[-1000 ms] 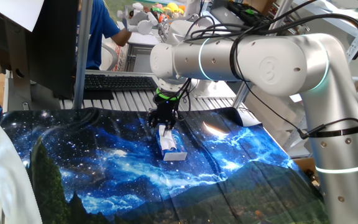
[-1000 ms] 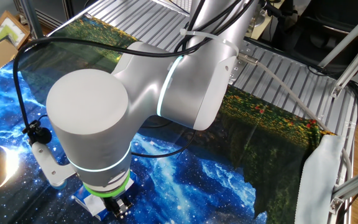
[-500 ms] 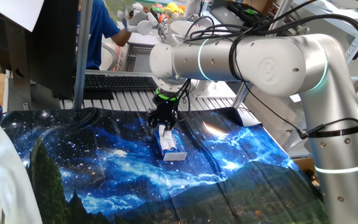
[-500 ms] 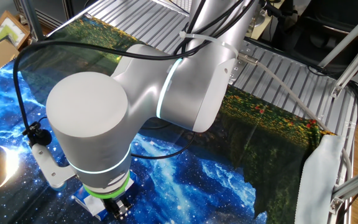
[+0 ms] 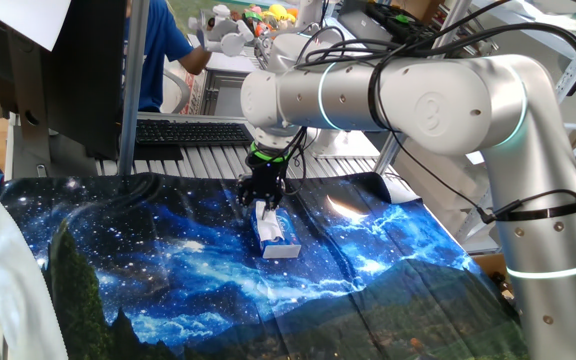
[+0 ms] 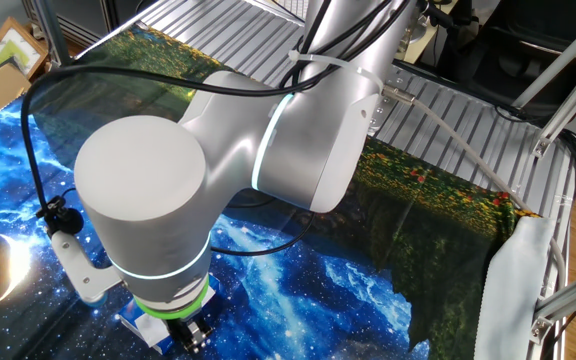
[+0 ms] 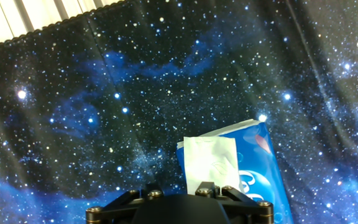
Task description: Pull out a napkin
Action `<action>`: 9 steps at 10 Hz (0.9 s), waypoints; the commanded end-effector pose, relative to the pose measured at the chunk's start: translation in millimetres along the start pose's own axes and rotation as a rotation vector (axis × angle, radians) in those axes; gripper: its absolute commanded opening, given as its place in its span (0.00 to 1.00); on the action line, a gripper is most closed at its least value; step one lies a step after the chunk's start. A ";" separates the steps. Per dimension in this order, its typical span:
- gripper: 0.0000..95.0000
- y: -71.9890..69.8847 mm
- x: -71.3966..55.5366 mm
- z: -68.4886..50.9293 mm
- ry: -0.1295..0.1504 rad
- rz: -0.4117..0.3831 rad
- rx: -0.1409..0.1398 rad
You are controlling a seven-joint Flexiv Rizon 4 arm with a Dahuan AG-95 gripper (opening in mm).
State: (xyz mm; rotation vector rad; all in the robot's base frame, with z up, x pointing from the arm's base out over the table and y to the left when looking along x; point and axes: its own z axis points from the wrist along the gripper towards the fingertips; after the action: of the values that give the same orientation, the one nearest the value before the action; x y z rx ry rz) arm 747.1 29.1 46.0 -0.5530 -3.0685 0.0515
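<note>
Napkin (image 7: pixel 211 162) above blue pack (image 7: pixel 263 168), starry cloth (image 7: pixel 104 93) around

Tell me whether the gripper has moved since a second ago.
No. The gripper sits at the same spot over the tissue pack, level with the keyboard behind.

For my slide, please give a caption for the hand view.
White napkin sticking up from the blue tissue pack on a starry cloth, just ahead of the pincer.
</note>
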 end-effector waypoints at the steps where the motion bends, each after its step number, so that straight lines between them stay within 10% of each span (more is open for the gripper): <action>1: 0.40 0.1 -0.6 -0.4 -0.001 0.001 0.003; 2: 0.40 -0.7 -1.0 -0.7 -0.003 0.001 0.008; 3: 0.60 -1.8 -1.7 -1.1 -0.005 0.000 0.011; 9: 0.60 -10.0 -8.8 -0.8 -0.005 -0.018 0.013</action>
State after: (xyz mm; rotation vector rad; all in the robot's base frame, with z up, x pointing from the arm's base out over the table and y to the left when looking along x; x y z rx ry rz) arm 751.9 14.7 47.3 -0.5177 -3.0766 0.0695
